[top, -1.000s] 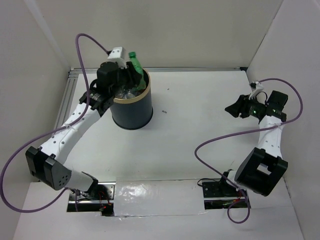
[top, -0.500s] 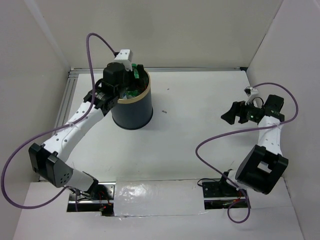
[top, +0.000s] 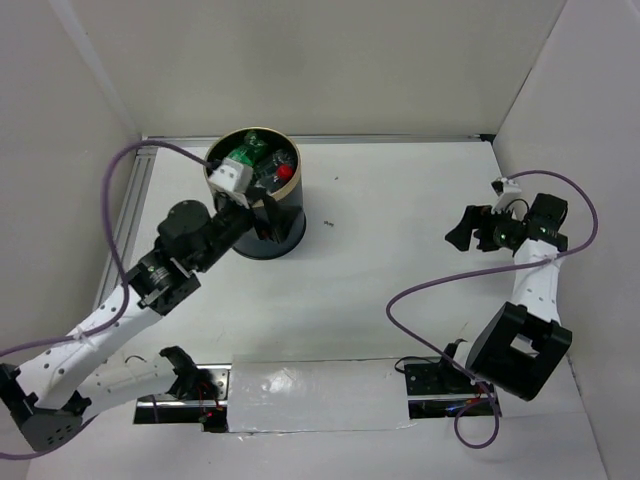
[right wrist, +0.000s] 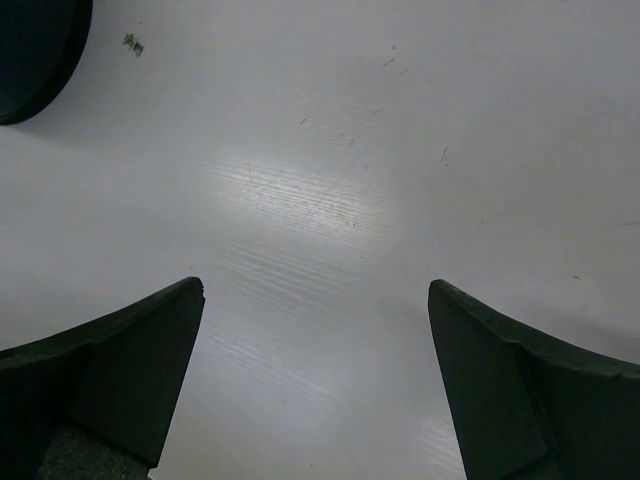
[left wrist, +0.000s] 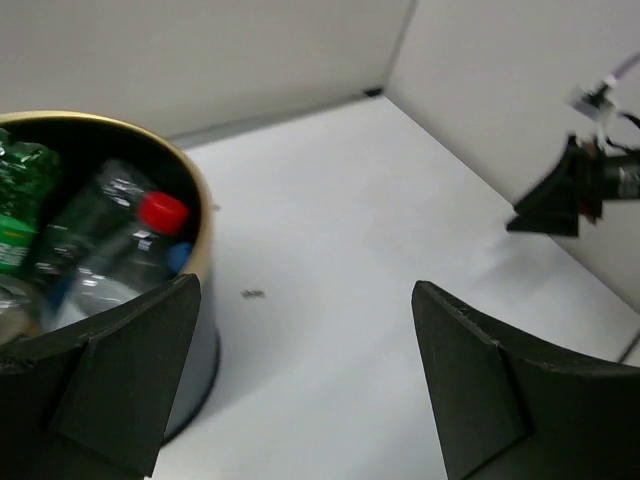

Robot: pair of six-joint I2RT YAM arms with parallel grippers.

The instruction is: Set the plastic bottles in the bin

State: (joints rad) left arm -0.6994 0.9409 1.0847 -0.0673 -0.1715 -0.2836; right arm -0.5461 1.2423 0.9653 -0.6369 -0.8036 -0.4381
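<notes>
The dark bin [top: 288,232] with its gold rim stands at the back left of the table. Inside it lie several plastic bottles: a green one [top: 243,156] and a clear one with a red cap [top: 275,179]. The left wrist view shows the red-capped bottle [left wrist: 150,225] and the green one [left wrist: 18,200] inside the rim [left wrist: 197,225]. My left gripper [top: 262,213] hovers open and empty at the bin's near side [left wrist: 305,290]. Far to the right, my right gripper [top: 458,228] stands open over bare table [right wrist: 315,290], holding nothing.
White walls enclose the table on three sides, with a metal rail [top: 400,138] along the back. A small dark speck [top: 328,222] lies right of the bin. Purple cables loop from both arms. The bin's base [right wrist: 30,60] shows in the right wrist view.
My left gripper opened over the bin, the green bottle dropped in, and the left arm drew back toward me. My right gripper opened wide and barely moved.
</notes>
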